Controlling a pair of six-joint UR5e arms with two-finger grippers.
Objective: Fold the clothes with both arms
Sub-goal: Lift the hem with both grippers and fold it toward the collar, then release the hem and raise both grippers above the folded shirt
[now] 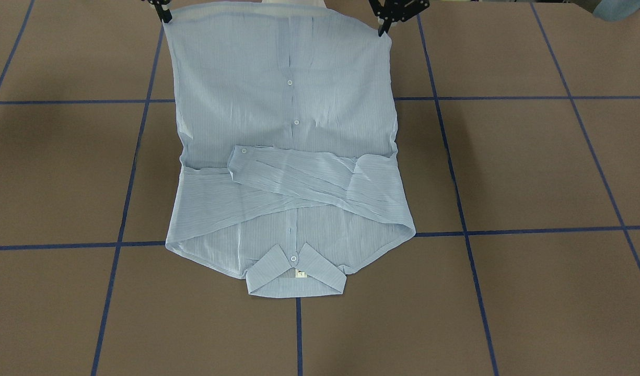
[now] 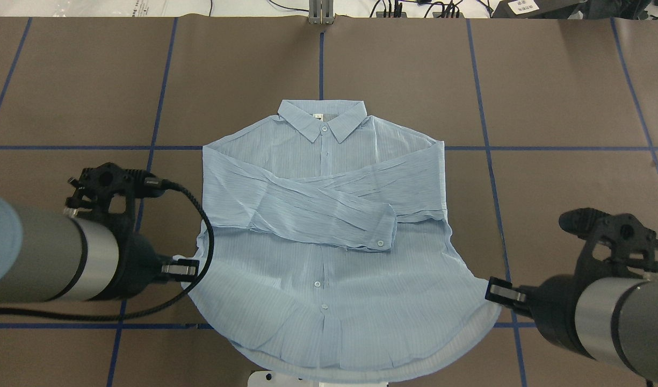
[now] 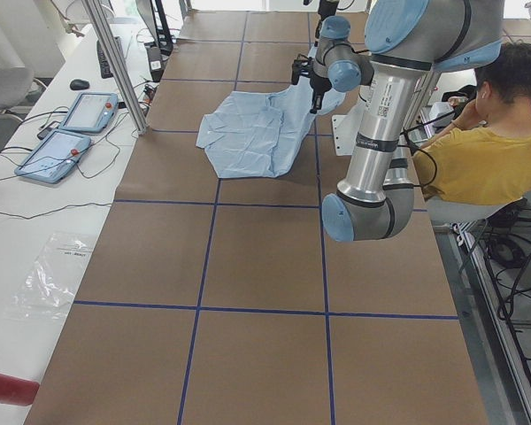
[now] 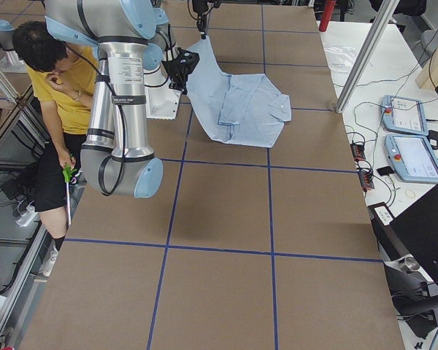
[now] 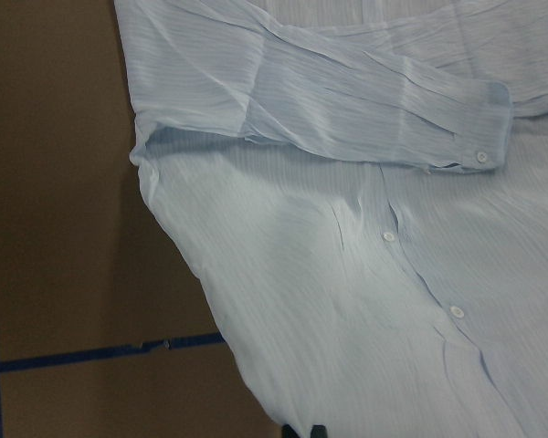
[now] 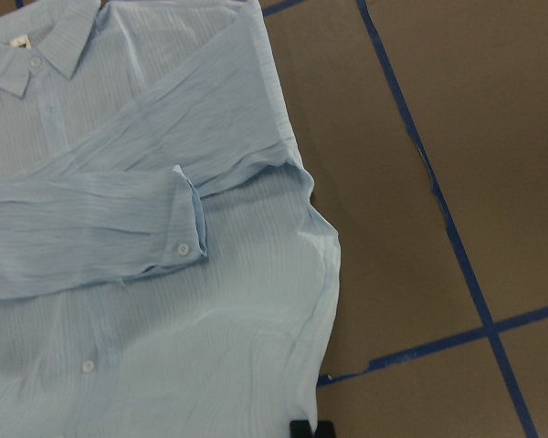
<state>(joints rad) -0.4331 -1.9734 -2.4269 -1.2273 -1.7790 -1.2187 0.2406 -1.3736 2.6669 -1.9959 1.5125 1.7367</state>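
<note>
**Holding the shirt [image 2: 329, 285] by both lower corners**

Pinching thin pale-blue cloth with fine stripes: closed on one hem corner with the left gripper [image 2: 185, 269], closed likewise on the other corner with the right gripper [image 2: 494, 293]. Lying buttoned and front up near the middle of the brown table [image 2: 549, 80]. Collar [image 2: 322, 119] flat, on the side far from the robot. Both sleeves [image 2: 286, 204] crossed over the chest, the upper cuff [image 2: 385, 231] closed with one white button [image 2: 381, 243]. Wrinkled across the sleeves, smoother and stretched below them.

From overhead, looks almost flat. In the two side views, plainly up off the table at the hem [image 2: 361, 368], sloping down toward the collar. In the front-facing view, stretched wide between the two grippers, with a small neck label [image 1: 300, 273] plain inside the collar. In the wrist views, only black fingertips [image 6: 300, 430] at the lower border, against the cloth, and the stripes seen close. In the side views also, a seated person [image 3: 491, 150] in yellow behind the robot.
</note>
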